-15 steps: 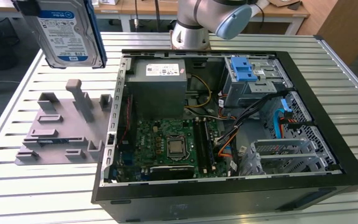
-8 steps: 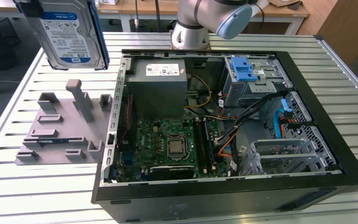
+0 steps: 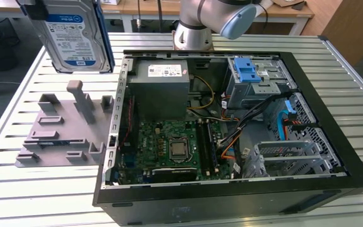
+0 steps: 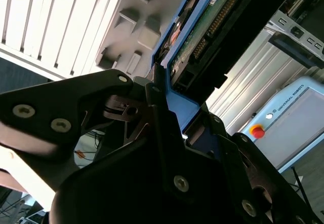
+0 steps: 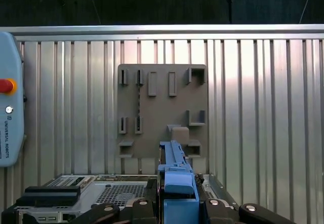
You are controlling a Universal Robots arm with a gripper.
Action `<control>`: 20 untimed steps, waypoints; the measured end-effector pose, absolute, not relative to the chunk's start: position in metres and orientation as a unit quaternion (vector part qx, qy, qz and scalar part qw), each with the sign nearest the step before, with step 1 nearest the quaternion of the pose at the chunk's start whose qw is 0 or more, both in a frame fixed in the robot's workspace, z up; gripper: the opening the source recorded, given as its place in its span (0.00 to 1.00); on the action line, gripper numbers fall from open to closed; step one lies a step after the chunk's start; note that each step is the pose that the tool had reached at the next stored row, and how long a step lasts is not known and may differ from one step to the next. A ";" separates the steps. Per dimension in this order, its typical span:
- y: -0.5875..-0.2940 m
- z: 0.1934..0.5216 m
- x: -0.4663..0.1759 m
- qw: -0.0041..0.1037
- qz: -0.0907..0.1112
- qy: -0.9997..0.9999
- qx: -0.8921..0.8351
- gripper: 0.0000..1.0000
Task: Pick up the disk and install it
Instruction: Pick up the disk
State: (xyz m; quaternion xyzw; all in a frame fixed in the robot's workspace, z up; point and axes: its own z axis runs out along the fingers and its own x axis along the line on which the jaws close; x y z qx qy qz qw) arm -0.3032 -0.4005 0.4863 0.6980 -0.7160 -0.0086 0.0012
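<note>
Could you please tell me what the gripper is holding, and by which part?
The flat silver hard disk with blue plastic rails, clamped by the gripper at one end, across a blue rail.

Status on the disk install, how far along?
Done: disk is up in the air, clear of the stand and table. In hand: gripper shut on it. Left: installing; it is not yet in the case.

We take this for a robotics lab or workshop. A robot arm (image 3: pixel 197 23) stands at a slatted aluminium worktop (image 3: pixel 345 80). An opened computer case (image 3: pixel 232 201) lies on it beside a grey fixture (image 3: pixel 62 137). A control pendant (image 5: pixel 7 112) with a red stop button (image 5: pixel 4 86) lies on the slats. Wooden desks (image 3: pixel 289 14) stand behind.
</note>
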 end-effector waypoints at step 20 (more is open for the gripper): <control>-0.404 0.486 -0.293 0.001 -0.009 -0.716 0.698 0.36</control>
